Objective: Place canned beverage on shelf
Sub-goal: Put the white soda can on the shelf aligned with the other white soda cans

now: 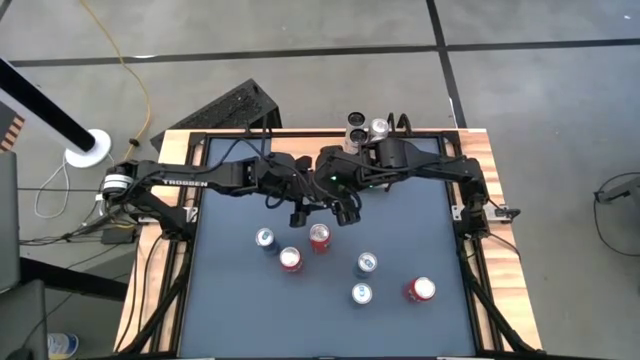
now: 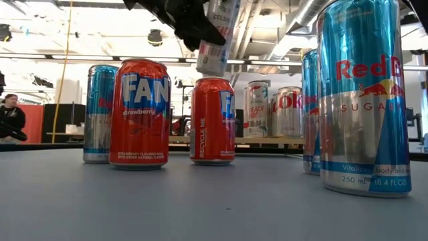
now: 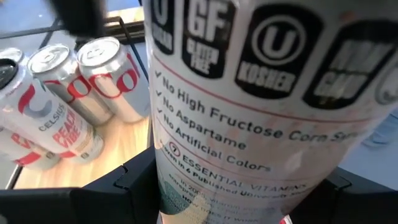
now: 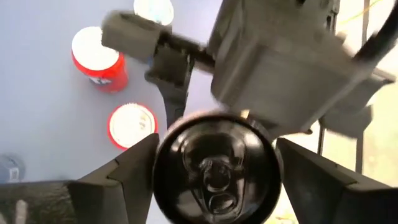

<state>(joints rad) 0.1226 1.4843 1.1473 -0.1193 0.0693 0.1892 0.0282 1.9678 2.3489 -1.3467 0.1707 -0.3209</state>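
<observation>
A white slim can (image 3: pixel 249 124) hangs tilted in the air over the table's far middle; it also shows in the low view (image 2: pixel 215 37). My left gripper (image 1: pixel 300 208) and my right gripper (image 1: pixel 345 207) meet there, the left shut on this can, the right still closing on it. The shelf, a light-wood board (image 3: pixel 127 146) with a black wire frame (image 3: pixel 127 28), stands at the table's far edge and bears several upright cans (image 3: pixel 93 81). Several red and blue cans (image 1: pixel 319 237) stand upright on the dark table top. My left gripper pinches the white can's printed side wall (image 3: pixel 186 186) between its two fingers, which lie across the can. The can is lifted clear and tilted. My right gripper has the can's top end (image 4: pixel 214 168) between its two fingers (image 4: pixel 134 171), pointing down along the can.
On the table stand a Fanta can (image 2: pixel 139 114), a second red can (image 2: pixel 212 120), a large blue Red Bull can (image 2: pixel 364 100) close to the low camera, and more blue cans (image 1: pixel 361 293). A person (image 2: pixel 10 117) stands in the room behind.
</observation>
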